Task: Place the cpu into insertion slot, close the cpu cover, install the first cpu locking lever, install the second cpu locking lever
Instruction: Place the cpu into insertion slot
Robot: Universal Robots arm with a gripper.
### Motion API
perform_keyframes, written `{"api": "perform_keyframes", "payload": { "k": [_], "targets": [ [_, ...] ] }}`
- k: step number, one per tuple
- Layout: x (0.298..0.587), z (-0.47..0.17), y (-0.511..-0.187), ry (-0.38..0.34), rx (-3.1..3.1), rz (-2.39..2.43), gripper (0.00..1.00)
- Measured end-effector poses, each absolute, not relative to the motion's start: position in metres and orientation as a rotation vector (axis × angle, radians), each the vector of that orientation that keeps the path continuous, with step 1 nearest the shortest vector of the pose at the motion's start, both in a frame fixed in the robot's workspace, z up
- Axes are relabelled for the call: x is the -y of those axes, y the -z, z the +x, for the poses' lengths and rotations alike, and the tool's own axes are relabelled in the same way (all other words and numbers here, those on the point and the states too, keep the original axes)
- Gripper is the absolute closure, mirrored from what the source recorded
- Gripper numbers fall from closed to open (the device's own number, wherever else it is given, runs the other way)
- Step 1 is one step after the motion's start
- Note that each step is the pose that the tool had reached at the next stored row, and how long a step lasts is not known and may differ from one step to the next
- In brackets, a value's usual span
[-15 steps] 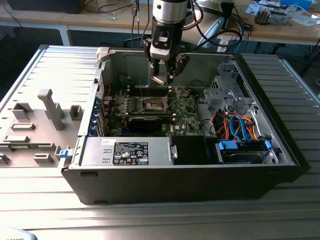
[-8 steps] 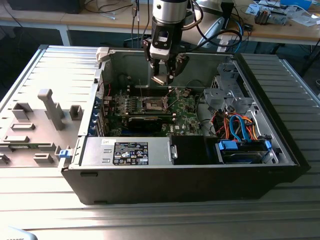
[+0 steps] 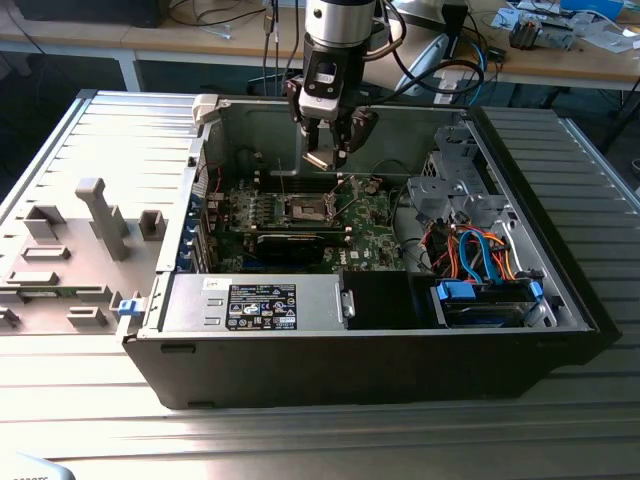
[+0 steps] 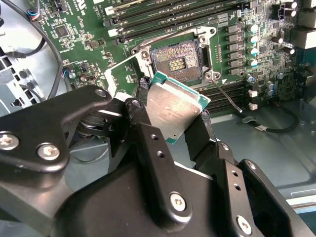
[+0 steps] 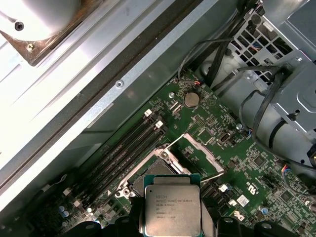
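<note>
My gripper (image 3: 326, 150) hangs inside the open computer case, shut on the cpu (image 3: 318, 158). The cpu (image 4: 174, 109) is a square chip with a silvery top and green edge, pinched at two opposite sides between black fingers (image 4: 143, 111). It is tilted and held in the air above the insertion slot (image 4: 177, 60), a dark pin field in a silver rim, not touching it. The cpu cover (image 4: 126, 71) stands swung open beside the slot. A thin locking lever (image 4: 224, 92) sticks out on the slot's other side. In the first wrist view the cpu (image 5: 173, 205) overlaps the slot (image 5: 159, 168) and open cover (image 5: 203, 154).
The green motherboard (image 3: 372, 228) lies on the case floor, with a long black card (image 3: 290, 245) and a power supply (image 3: 255, 300) in front of it. A drive cage with blue and orange cables (image 3: 480, 255) fills the exterior view's right. Grey plastic fixtures (image 3: 100, 215) stand left of the case.
</note>
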State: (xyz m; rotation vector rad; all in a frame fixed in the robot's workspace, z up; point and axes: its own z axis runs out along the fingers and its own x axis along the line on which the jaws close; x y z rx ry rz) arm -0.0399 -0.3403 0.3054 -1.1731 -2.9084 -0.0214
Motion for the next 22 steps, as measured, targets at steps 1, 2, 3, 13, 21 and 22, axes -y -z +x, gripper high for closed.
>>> {"api": "perform_keyframes", "payload": {
  "k": [1,2,3,13,21,22],
  "targets": [
    [0.3403,-0.0399,-0.3054,0.022,2.908,-1.174,0.46],
    [0.3403,-0.0399,-0.3054,0.021,2.908,-1.175,0.46],
    [0.3403,-0.0399,-0.3054,0.022,2.907,-1.177,0.46],
    [0.3403,-0.0399,-0.3053,0.022,2.903,-1.186,0.46],
    [0.3403,-0.0399,-0.3052,0.021,2.901,-1.192,0.46],
    [0.3403,-0.0399,-0.3052,0.022,2.900,-1.193,0.46]
  ]
}}
